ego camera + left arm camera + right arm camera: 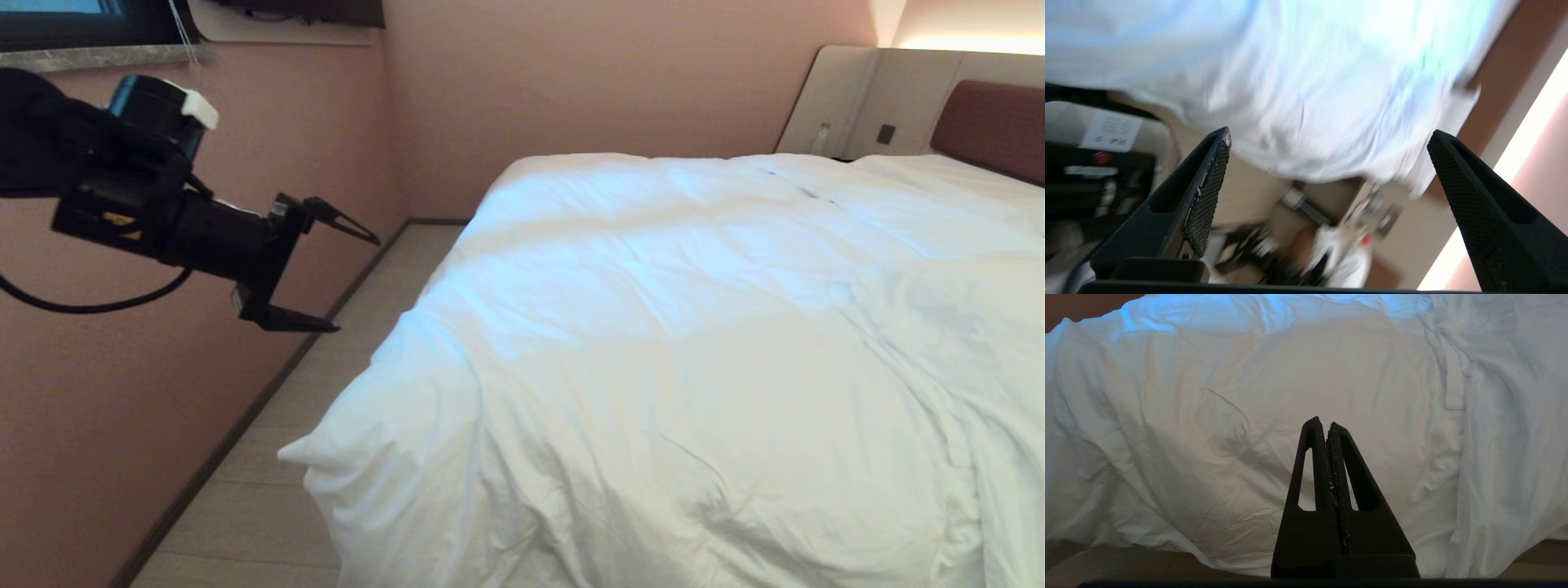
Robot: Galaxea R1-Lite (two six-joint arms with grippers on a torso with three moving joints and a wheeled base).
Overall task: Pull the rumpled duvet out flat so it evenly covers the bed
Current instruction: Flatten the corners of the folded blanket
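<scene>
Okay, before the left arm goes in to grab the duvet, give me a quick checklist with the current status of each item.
1. Left gripper open, fingers spread wide: ok.
2. Nothing held between the left fingers: ok.
3. Left gripper clear of the duvet, raised over the floor beside the bed: ok.
4. Duvet lying flat and even: not ok; its near corner bunches over the bed's edge and a fold runs down the right side.
5. Right gripper shut, empty, pointing at the duvet without touching it: ok.
6. Floor strip between wall and bed free of obstacles: ok as far as the head view shows.
</scene>
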